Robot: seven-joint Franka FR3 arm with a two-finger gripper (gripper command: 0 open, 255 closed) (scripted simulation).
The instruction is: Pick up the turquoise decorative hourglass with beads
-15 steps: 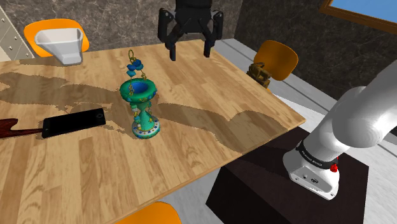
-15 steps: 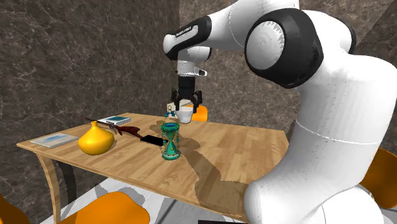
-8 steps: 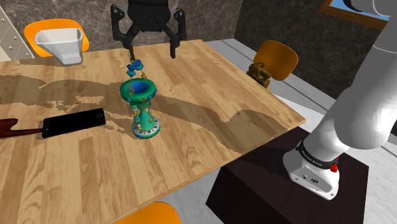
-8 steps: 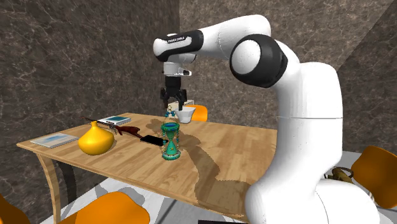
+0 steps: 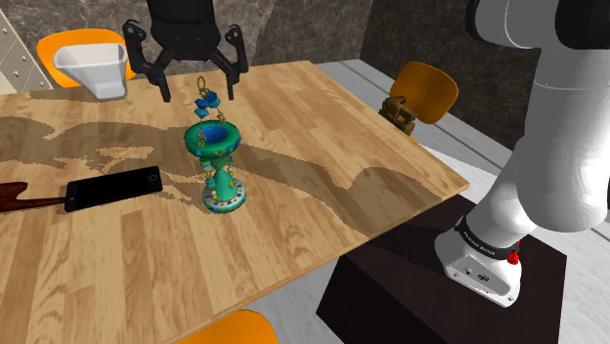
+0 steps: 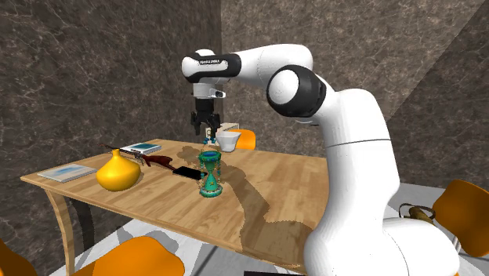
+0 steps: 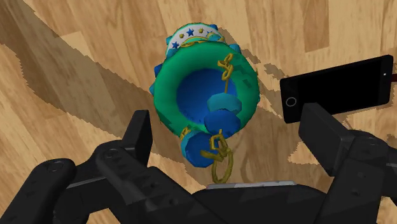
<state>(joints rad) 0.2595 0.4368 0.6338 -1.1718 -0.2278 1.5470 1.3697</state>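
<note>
We count one turquoise-and-green beaded hourglass (image 5: 217,161), upright mid-way across the wooden table (image 5: 323,147); seen from the wrist, its wide top cup hides its waist. The black gripper (image 5: 198,93) hangs at its twelve o'clock, fingers spread and touching nothing. One black phone (image 5: 112,188) lies at nine o'clock, beside a dark red thing (image 5: 15,195) cut off by the picture's edge. At least four orange chairs (image 5: 425,88) ring the table.
</note>
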